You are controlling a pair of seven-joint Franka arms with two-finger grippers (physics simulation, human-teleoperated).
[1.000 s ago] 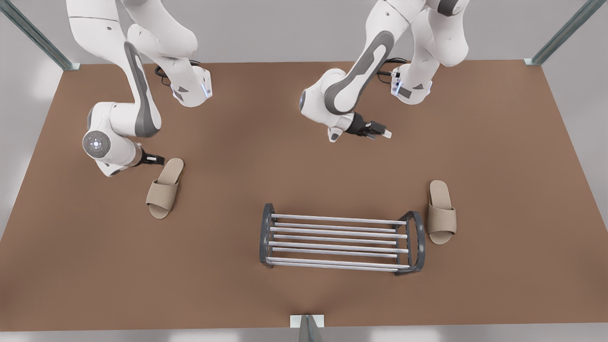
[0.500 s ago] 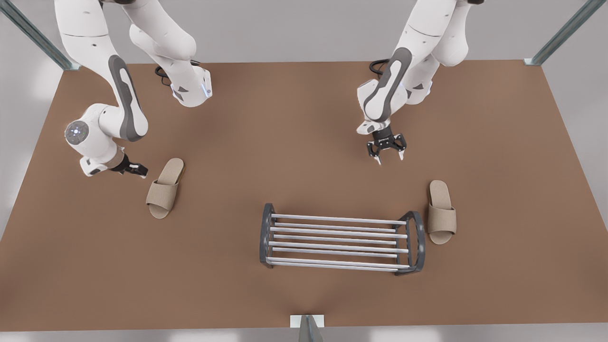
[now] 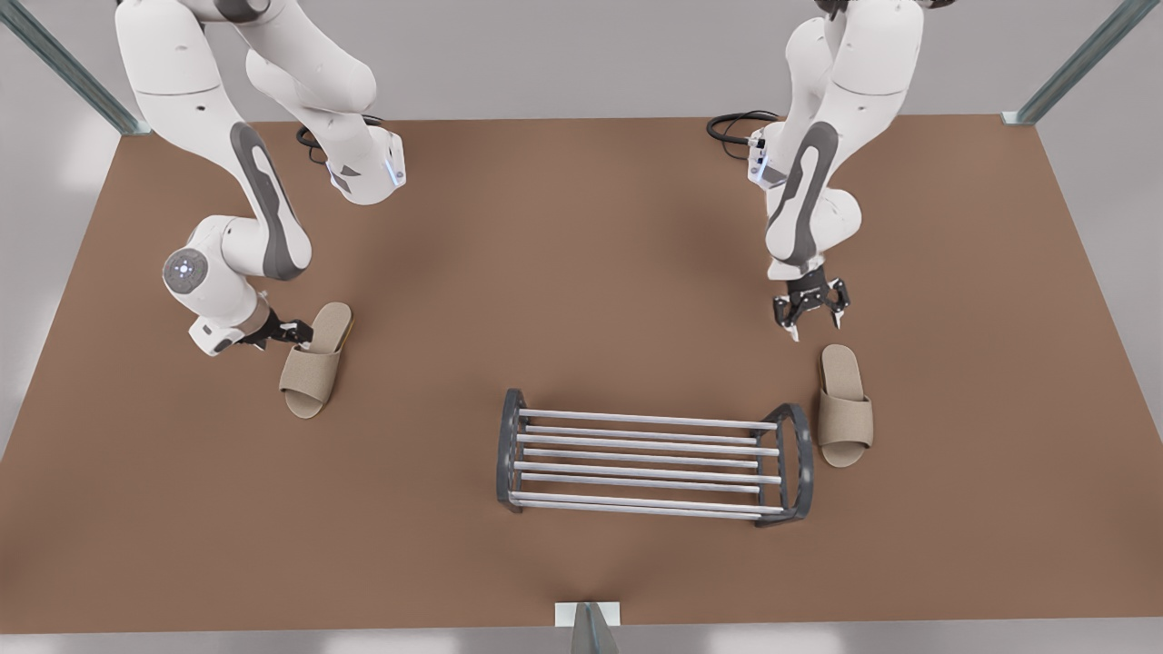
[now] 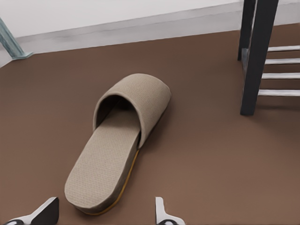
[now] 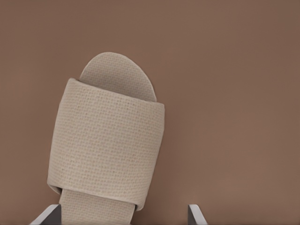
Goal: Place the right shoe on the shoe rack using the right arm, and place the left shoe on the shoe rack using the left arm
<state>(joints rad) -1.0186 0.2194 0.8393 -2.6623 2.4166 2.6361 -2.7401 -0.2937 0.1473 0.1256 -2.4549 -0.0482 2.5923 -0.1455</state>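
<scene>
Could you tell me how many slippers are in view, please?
2. One slipper lies beside the shoe rack on the front view's right, near the left gripper; the other slipper lies apart on the front view's left, at the right gripper.

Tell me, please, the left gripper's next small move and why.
Probably lower the left gripper onto the left shoe's heel: its open fingers hover short of it, shoe beside the shoe rack. The right gripper, open, is at the right shoe.
</scene>
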